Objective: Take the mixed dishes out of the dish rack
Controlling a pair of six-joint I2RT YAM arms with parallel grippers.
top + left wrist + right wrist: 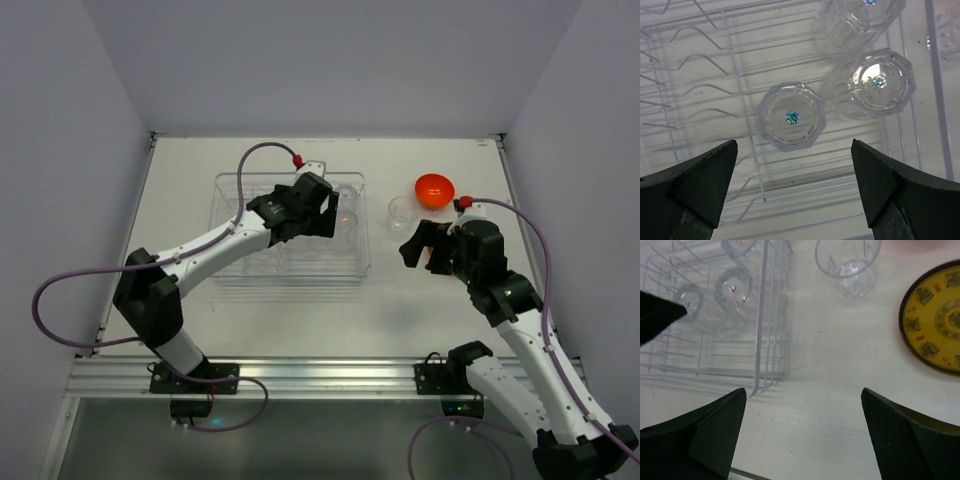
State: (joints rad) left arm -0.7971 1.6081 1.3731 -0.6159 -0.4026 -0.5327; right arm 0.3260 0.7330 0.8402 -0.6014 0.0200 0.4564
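Out of the rack: you have an orange bowl [435, 188] and one clear glass [403, 210] standing on the table [300, 325] to the right of the dish rack [300, 265]. A yellow patterned plate [935, 315] lies flat near them, in the right wrist view.
Still in the rack: three glasses sit bottom-up at its right end. These are a near glass [791, 116], a middle glass [880, 82] and a far glass [860, 15].
Progress: I judge you well into the job, with these three glasses as the remainder that shows.
Left gripper [794, 165]: it hovers over the rack with its jaws spread wide and empty. The near glass is framed between its fingers but is not touched.
Right gripper [804, 395]: it is over bare table just right of the rack's corner, jaws wide apart and gripping nothing.
Hidden: from above, your right arm covers the yellow patterned plate, and your left arm crosses the middle of the rack, so whatever sits under it cannot be told.
Cut off: the far glass runs off the top of the left wrist view, and the plate runs off the right edge of the right wrist view.
Hard to make out: the wire dividers and clear walls blur together, and you see no other plates in any view.
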